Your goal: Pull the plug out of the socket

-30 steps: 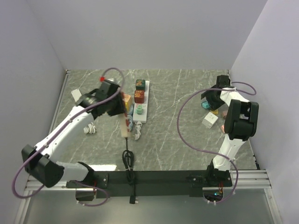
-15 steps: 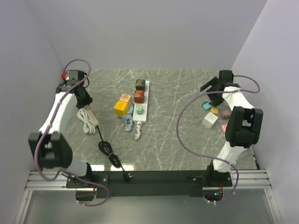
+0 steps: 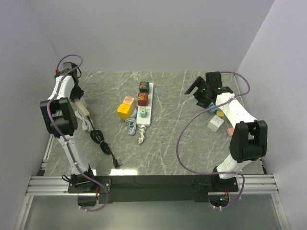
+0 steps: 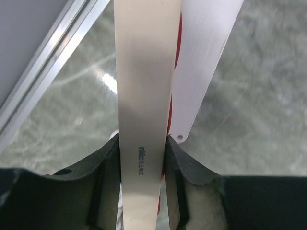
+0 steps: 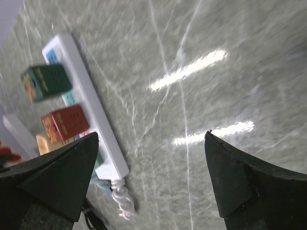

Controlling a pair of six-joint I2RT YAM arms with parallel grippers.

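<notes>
Left gripper (image 4: 142, 143) clenched on beige bar (image 4: 144, 72), upper left. Right gripper (image 5: 151, 135) gaped mid-right; strip (image 3: 149, 113) might lift with red plug (image 3: 143, 98) if unbraced.

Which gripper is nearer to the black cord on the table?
Left. The left gripper holds a beige bar right by the cord; the right gripper is open, far beyond the power strip.
</notes>
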